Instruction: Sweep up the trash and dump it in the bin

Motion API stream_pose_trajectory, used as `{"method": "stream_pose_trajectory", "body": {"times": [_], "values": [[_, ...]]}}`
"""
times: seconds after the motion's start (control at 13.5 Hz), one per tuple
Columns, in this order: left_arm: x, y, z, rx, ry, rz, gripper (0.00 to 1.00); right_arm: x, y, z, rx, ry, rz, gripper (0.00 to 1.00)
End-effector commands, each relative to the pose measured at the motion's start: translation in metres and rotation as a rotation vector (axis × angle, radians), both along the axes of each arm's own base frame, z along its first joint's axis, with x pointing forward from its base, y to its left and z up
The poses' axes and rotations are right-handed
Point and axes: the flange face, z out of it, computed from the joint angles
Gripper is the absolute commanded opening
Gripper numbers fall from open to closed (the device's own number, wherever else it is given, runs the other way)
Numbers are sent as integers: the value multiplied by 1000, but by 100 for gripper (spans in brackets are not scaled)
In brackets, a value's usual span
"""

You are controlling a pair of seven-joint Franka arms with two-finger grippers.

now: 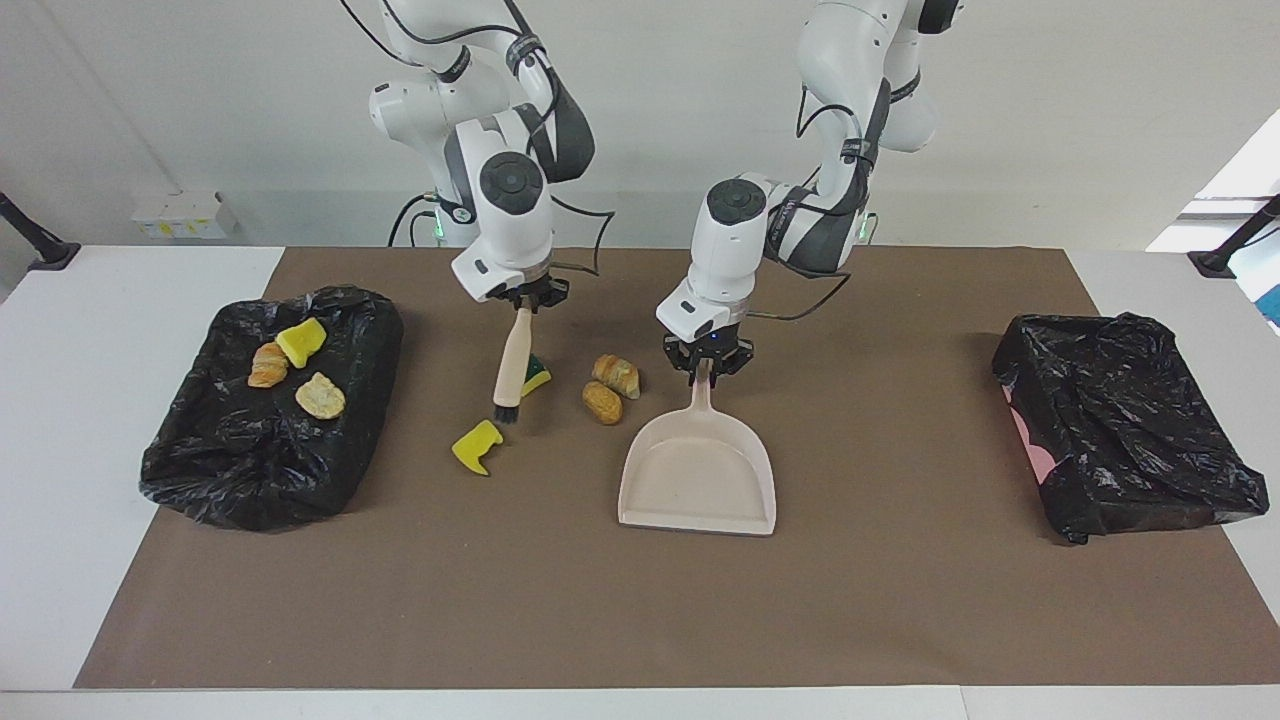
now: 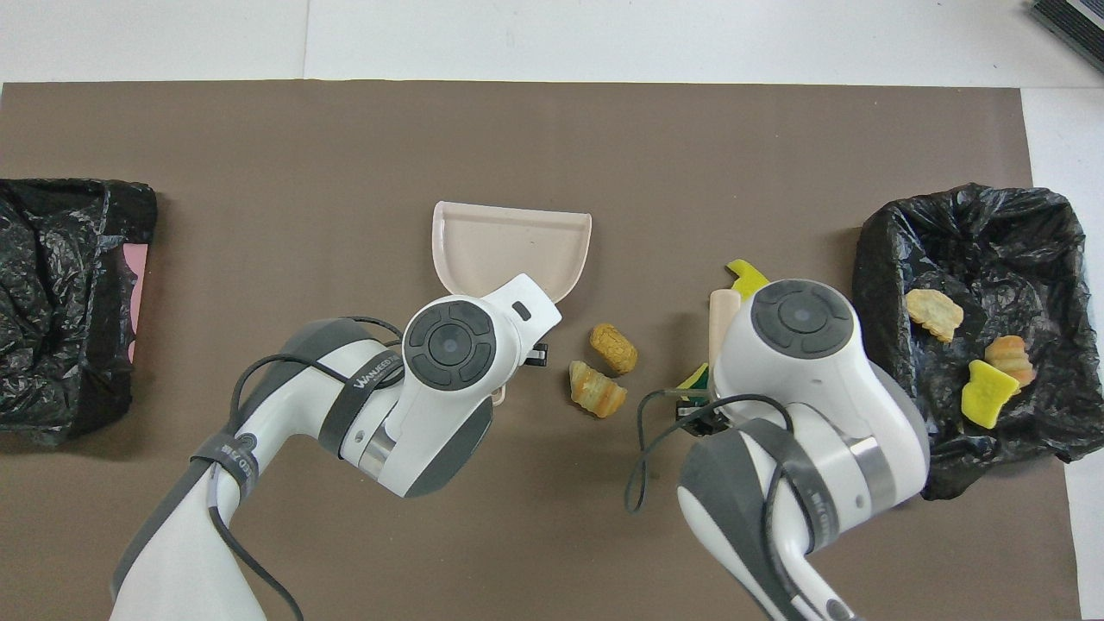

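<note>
Trash is split between two places: four scraps lie on the brown mat [image 1: 900,620] near its middle, and three more already sit in the black-lined bin [image 1: 200,470] at the right arm's end. The loose ones are two bread lumps [image 1: 611,388] touching each other just beside the dustpan [image 1: 698,480], a green-backed sponge bit [image 1: 537,376] and a yellow sponge bit [image 1: 477,446] toward that bin. The dustpan lies flat, mouth facing away from the robots, handle pointing at them. The left gripper [image 1: 706,368] is clamped on that handle, I judge to steady or turn it. The right gripper [image 1: 524,300] holds the brush [image 1: 512,362] slanted, bristles down between the two sponge bits, apparently ready to push them toward the pan. A second lined bin [image 1: 1120,430] sits at the left arm's end.
</note>
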Motion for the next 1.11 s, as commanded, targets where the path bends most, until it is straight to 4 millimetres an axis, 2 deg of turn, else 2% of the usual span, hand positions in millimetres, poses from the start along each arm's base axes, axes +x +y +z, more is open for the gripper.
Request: {"method": "stream_pose_trajectory", "body": {"times": [0.0, 0.15, 0.22, 0.37, 0.59, 0.74, 0.89, 1.04], "values": [[-8, 5, 5, 4, -3, -3, 13, 4, -38, -18, -37, -11, 18, 0], [-8, 8, 13, 14, -3, -14, 13, 13, -76, -32, -24, -21, 54, 0], [-8, 10, 16, 25, -2, -48, 13, 18, -85, -37, -14, -24, 70, 0], [-13, 17, 26, 63, 27, -171, 13, 20, -84, -45, -20, -22, 84, 0], [-17, 36, 47, 101, 74, -339, 11, 18, -64, -50, -15, -22, 114, 0], [-15, 58, 58, 121, 116, -458, 11, 15, -57, -50, 1, -9, 126, 0], [-12, 82, 67, 131, 157, -580, 10, 6, -26, -50, 43, 8, 148, 0], [-6, 104, 68, 130, 185, -752, 1, -3, -1, -47, 71, 15, 170, 0]]}}
